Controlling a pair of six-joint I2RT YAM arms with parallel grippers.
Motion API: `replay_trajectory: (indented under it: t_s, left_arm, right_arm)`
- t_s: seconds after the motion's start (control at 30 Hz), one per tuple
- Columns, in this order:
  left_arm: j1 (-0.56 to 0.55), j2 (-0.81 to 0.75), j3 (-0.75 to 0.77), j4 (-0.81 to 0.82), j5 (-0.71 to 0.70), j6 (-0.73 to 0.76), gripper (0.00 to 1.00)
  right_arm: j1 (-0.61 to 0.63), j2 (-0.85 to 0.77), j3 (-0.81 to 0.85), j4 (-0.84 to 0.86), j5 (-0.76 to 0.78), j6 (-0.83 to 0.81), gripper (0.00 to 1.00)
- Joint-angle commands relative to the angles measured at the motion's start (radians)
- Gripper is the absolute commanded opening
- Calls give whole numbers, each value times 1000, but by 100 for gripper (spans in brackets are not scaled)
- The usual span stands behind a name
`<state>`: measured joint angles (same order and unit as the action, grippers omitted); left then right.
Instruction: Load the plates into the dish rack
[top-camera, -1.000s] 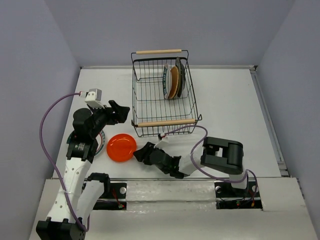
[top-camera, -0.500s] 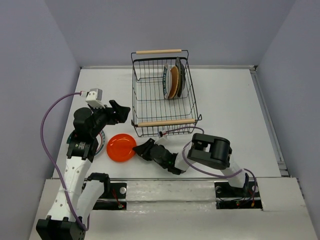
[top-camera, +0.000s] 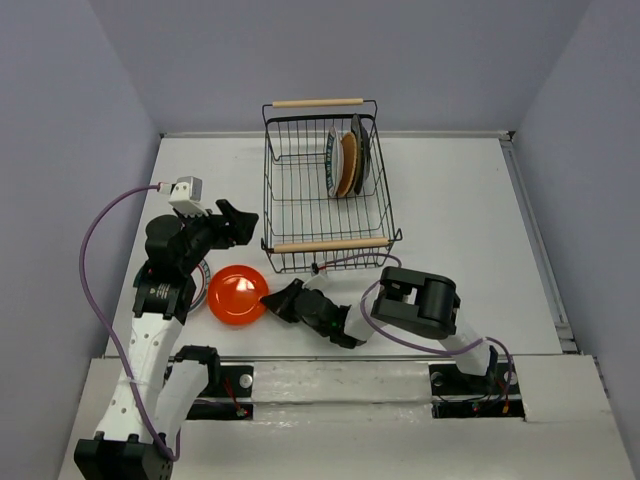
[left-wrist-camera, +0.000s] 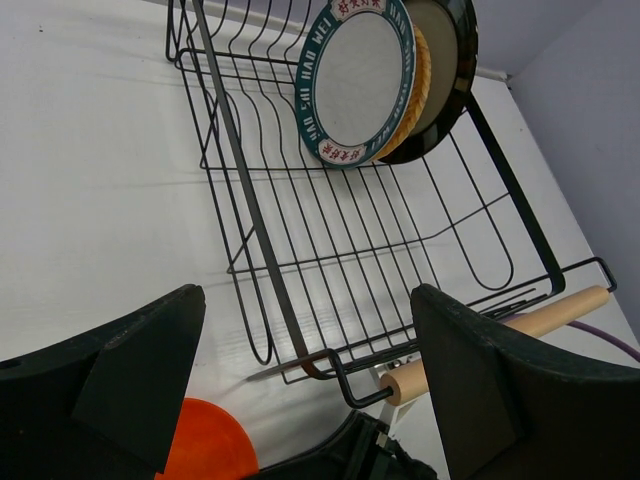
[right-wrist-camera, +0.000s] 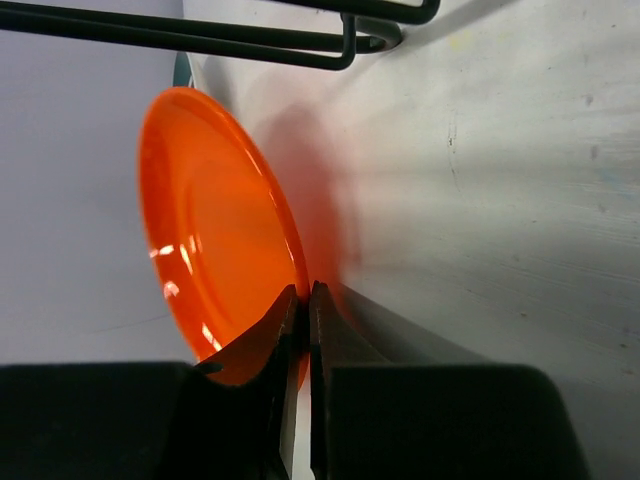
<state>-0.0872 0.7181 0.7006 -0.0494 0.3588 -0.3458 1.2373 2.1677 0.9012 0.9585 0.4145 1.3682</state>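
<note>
In right wrist and top external views, right tool (right-wrist-camera: 302, 300) narrow on orange plate (right-wrist-camera: 210, 230) rim.

**Surroundings: white table, grey-lilac enclosure**

Table (top-camera: 450, 200): flat, matte white. The right wrist view shows faint scuffs and specks up close.

Walls (top-camera: 330, 50): plain pale grey-lilac at the back, left and right, each meeting the table at its edge.

Edge strip (top-camera: 533, 240): narrow and pale, running along the table's right side at the foot of the right wall.

Front ledge (top-camera: 330, 382): a white board across the near edge, with a slight sheen along its middle.
</note>
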Motion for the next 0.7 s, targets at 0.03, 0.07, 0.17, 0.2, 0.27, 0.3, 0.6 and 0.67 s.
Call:
replay_trajectory:
  t_s: [0.03, 0.07, 0.17, 0.2, 0.27, 0.3, 0.6, 0.67]
  left_arm:
    - [14, -8, 10, 42, 25, 1, 95]
    - [17, -8, 10, 42, 25, 1, 95]
    - [23, -11, 10, 42, 25, 1, 95]
    - [23, -12, 10, 43, 25, 2, 95]
    - [26, -16, 11, 42, 19, 5, 95]
    - [27, -20, 13, 43, 16, 5, 95]
    - [98, -63, 20, 42, -27, 7, 95]
    - [112, -68, 20, 42, -24, 2, 95]
  right_arm:
    - [-9, -49, -65, -20, 32, -37, 7]
    - [-9, -74, -94, -20, 40, -41, 7]
    - [-9, -124, -143, -7, 32, -92, 7]
    - [-9, -170, -172, -35, 35, -131, 7]
    - [22, -228, -195, -79, 55, -185, 7]
    - [34, -297, -209, -131, 63, -257, 7]
    - [205, -719, -154, -669, 245, -559, 7]
    - [205, -789, -61, -774, 268, -625, 7]
